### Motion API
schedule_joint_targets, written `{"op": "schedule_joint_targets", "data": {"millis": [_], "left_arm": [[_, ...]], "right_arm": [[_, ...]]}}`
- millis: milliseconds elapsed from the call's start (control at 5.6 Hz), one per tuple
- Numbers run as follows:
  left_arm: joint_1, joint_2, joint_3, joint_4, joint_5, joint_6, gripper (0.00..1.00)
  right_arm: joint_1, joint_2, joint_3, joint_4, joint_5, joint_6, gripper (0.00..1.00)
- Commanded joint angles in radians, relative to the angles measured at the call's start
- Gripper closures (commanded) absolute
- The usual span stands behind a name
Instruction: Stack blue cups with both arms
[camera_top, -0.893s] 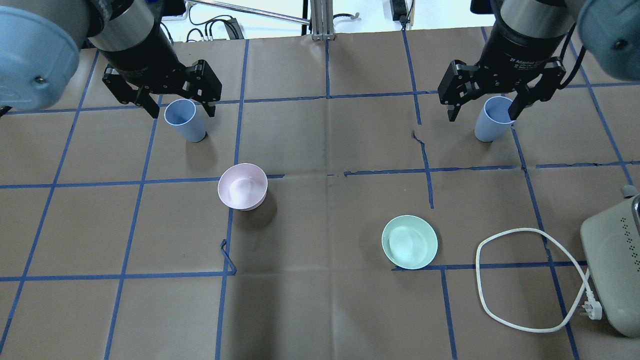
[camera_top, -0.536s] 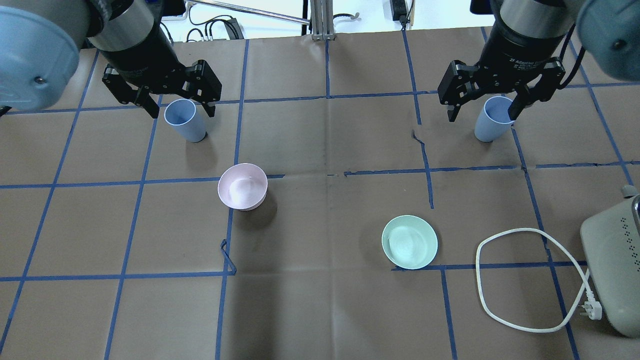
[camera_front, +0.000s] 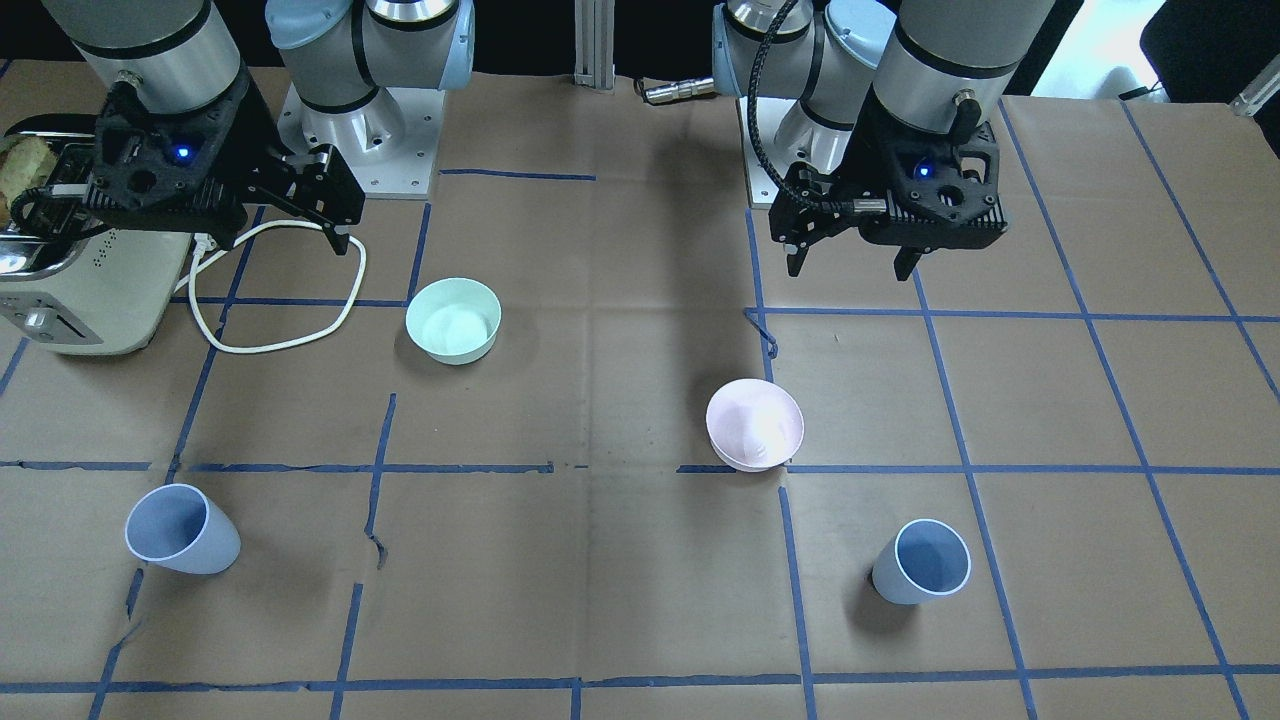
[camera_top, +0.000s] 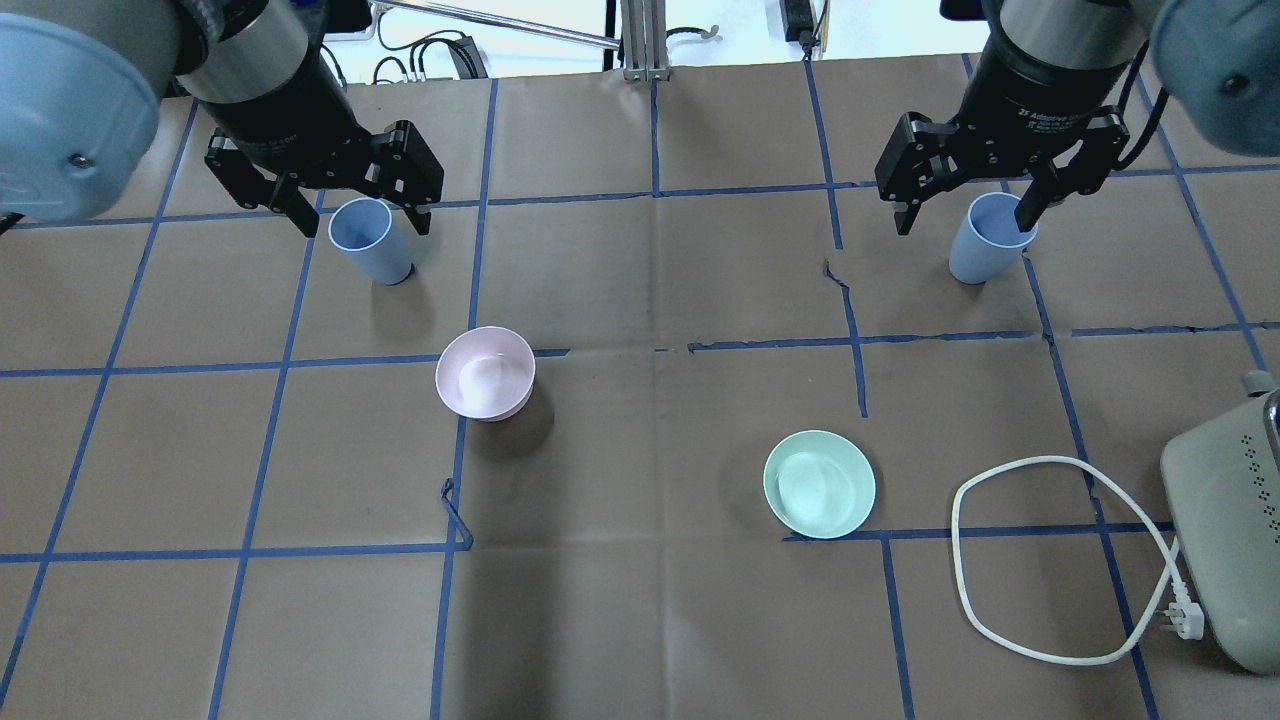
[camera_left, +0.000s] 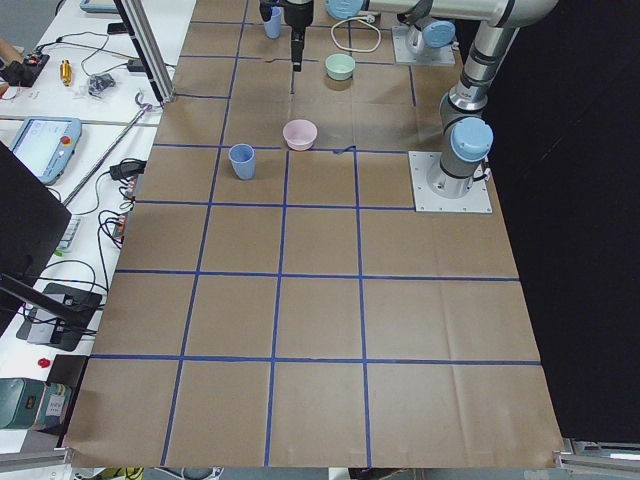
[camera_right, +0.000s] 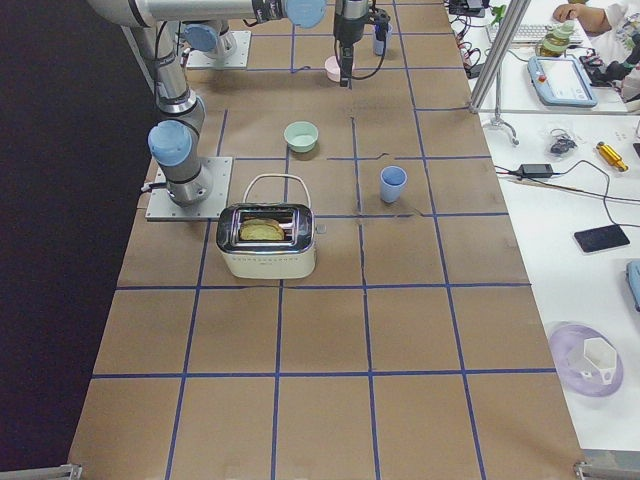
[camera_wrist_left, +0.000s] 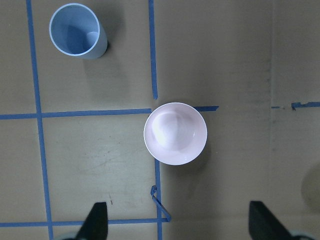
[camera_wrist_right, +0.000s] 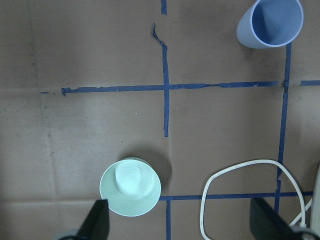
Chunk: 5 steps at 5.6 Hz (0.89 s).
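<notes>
Two blue cups stand upright and far apart on the brown table. One cup (camera_top: 370, 242) is on my left side and also shows in the left wrist view (camera_wrist_left: 77, 31) and the front view (camera_front: 922, 562). The other cup (camera_top: 985, 240) is on my right side and shows in the right wrist view (camera_wrist_right: 270, 22) and the front view (camera_front: 183, 530). My left gripper (camera_top: 363, 226) hangs open and empty high above the table (camera_front: 850, 270). My right gripper (camera_top: 962, 225) is also open, empty and held high. Neither touches a cup.
A pink bowl (camera_top: 485, 373) sits near the left cup. A mint-green bowl (camera_top: 819, 484) sits right of centre. A cream toaster (camera_top: 1225, 540) with a looped white cord (camera_top: 1060, 560) stands at the right edge, with bread in it in the right side view (camera_right: 268, 240).
My right gripper has shifted slightly toward the far edge of the table. The left arm, cups and bowls have not moved.
</notes>
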Motion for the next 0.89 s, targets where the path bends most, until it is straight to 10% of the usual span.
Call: {"op": "schedule_joint_targets", "data": {"millis": [0,714], "left_arm": [[0.009,-0.003,0.003,0.010,-0.004,0.009,0.01],[0.084,-0.082,0.002,0.083,-0.008,0.053,0.01]], "right_arm": [[-0.034,0.040,-0.010,-0.026,-0.001,-0.008,0.00],[-0.267,0.302,-0.205,-0.123,-0.005,-0.377,0.00]]}}
